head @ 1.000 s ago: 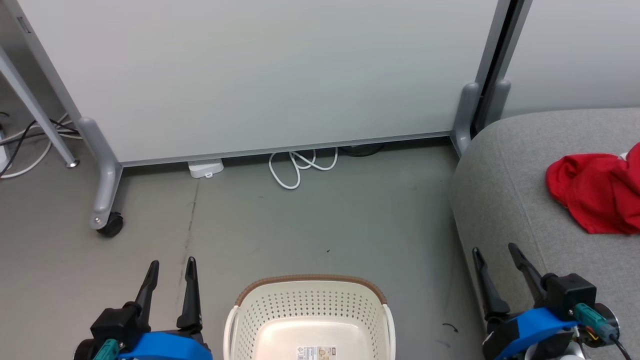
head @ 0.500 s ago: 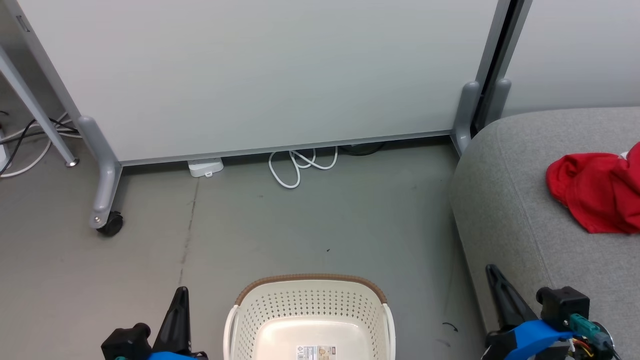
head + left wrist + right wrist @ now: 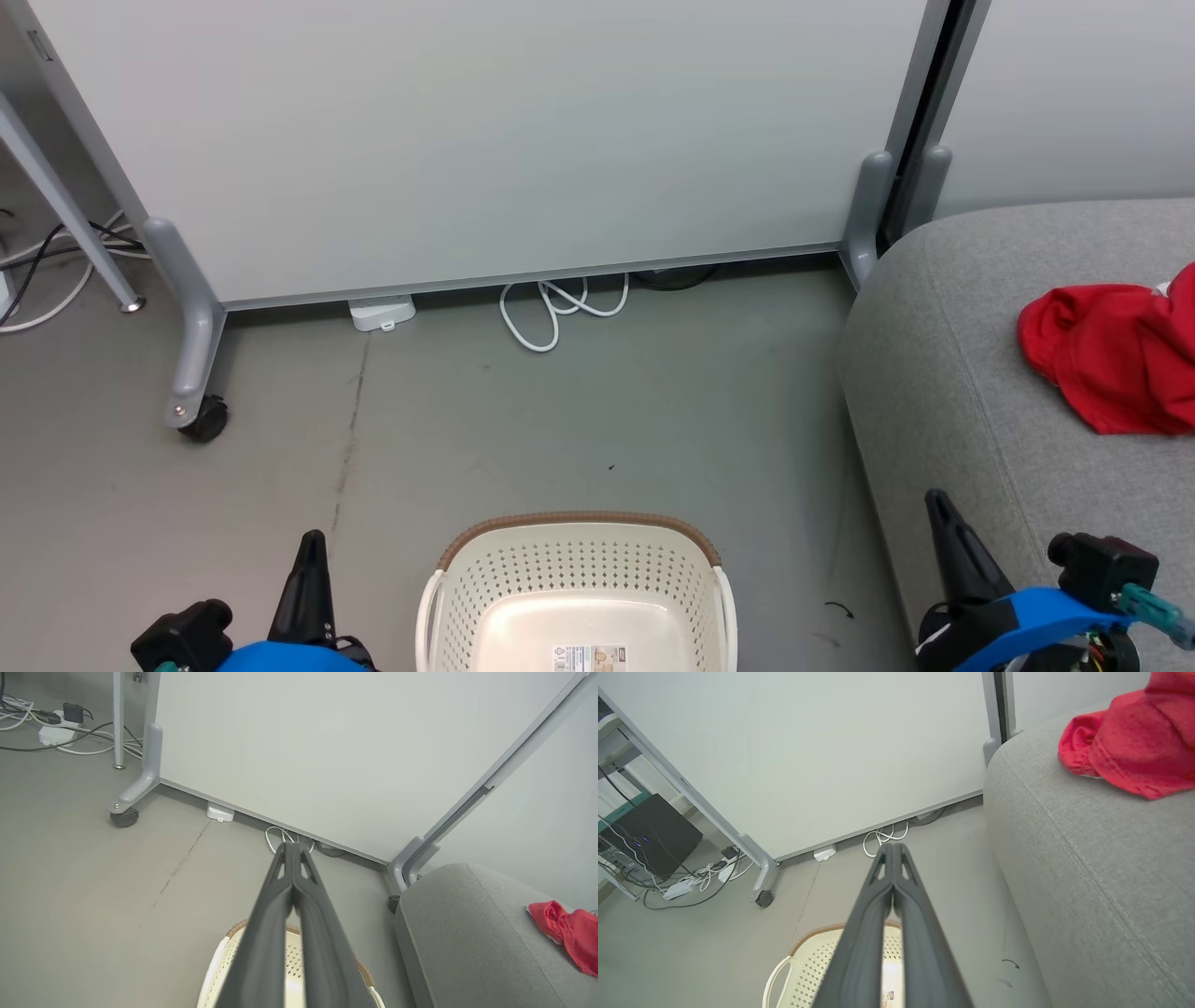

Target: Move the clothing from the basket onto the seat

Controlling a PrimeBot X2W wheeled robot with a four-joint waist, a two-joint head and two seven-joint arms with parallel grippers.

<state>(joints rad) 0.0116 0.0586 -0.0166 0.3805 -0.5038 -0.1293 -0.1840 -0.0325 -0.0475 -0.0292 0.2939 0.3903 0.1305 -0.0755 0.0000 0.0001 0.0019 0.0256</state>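
Observation:
The red clothing lies crumpled on the grey seat at the right; it also shows as clothing and clothing in the wrist views. The cream basket with a brown rim stands on the floor at the bottom centre, and its visible bottom holds only a label. My left gripper is shut at the lower left beside the basket. My right gripper is shut at the lower right by the seat's edge. Both hold nothing, as the left gripper and right gripper show with fingers pressed together.
A white partition on grey wheeled feet stands behind the basket, with a white cable loop and a small white box at its base. More cables lie at the far left. Bare grey floor lies between basket and partition.
Both grippers have shut from open and drawn back toward the bottom edge. The clothing, basket and seat have stayed put.

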